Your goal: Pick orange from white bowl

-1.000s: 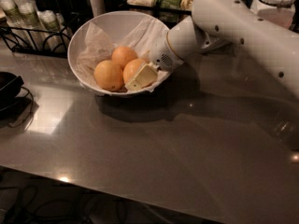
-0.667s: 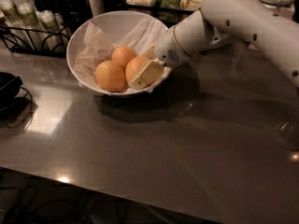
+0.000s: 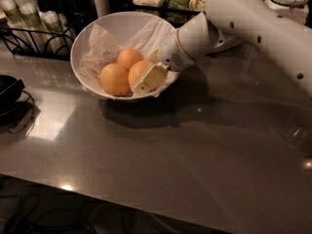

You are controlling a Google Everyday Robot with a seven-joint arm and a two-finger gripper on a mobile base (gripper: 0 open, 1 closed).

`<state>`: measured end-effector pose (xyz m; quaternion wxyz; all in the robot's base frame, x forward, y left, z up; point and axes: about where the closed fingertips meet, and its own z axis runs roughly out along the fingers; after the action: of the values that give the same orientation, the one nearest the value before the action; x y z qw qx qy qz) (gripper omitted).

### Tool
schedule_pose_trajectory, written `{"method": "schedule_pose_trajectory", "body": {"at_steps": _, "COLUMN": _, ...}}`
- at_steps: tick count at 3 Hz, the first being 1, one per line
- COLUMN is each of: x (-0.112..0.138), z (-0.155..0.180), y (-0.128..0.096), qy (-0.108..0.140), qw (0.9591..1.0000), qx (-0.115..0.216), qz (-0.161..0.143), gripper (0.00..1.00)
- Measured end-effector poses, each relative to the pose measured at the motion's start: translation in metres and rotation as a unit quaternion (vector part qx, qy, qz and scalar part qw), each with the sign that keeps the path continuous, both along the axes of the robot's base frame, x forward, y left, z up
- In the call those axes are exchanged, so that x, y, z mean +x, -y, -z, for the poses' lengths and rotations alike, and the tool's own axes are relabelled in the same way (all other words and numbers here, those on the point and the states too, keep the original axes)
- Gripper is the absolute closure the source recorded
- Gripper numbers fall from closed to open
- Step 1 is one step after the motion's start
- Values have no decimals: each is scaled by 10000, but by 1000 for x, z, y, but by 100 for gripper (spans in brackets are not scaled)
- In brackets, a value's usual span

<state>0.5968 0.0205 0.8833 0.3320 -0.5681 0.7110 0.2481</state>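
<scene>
Camera view: at the 9 o'clock edge of the smooth grey tabletop (image 3: pixel 161 165) lies a dark black object (image 3: pixel 7 90), and at 10 o'clock stands a black wire rack (image 3: pixel 34 35) of pale bottles, both well apart from the work. The large round white bowl (image 3: pixel 122 22) sits toward 11 o'clock, lined with crinkled white paper (image 3: pixel 96 50) that probably cushions the fruit. Three round oranges cluster in its near half: the left orange (image 3: pixel 113 79), the back orange (image 3: pixel 128 57) and the right orange (image 3: pixel 138 71), each touching a neighbour. The cream-coloured gripper (image 3: pixel 147 79) reaches over the rim from 3 o'clock and lies against the right orange, likely because that fruit is nearest its approach. Whether it has clamped on cannot be told. The thick white robot arm (image 3: pixel 253 21) slopes down from 2 o'clock.
</scene>
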Motion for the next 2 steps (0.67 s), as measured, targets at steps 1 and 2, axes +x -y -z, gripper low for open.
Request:
{"method": "schedule_pose_trajectory", "body": {"at_steps": 1, "x": 15, "z": -14, "y": -4, "qy": -39, "qw": 9995, "qx": -304, "qz": -4, "gripper": 100}}
{"method": "schedule_pose_trajectory", "body": {"at_steps": 2, "x": 38, "z": -66, "y": -7, "qy": 150, "qw": 9972, "qx": -731, "qz": 80, "gripper": 100}}
